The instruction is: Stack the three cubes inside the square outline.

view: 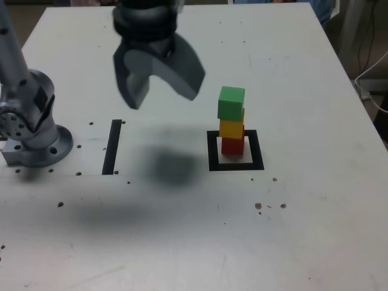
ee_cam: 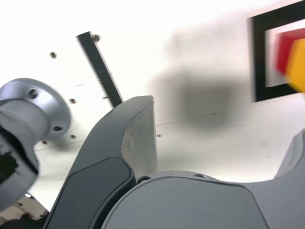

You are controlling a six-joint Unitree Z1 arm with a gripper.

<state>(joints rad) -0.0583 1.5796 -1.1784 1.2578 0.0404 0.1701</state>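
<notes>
Above the table (view: 315, 230), arm raised, jaws spread and empty.
Green cube (view: 231, 102) tops yellow cube (view: 231, 128) and red cube (view: 232, 145) inside square outline (view: 236, 164).

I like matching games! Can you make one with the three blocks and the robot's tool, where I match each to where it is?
Things:
1. red cube
2. yellow cube
3. green cube
4. tool

Places:
A. top of the stack
B. in the air, open, off to the exterior view's left of the stack
C. bottom of the stack, inside the square outline
D. middle of the stack

Pairs: 1-C, 2-D, 3-A, 4-B
</notes>
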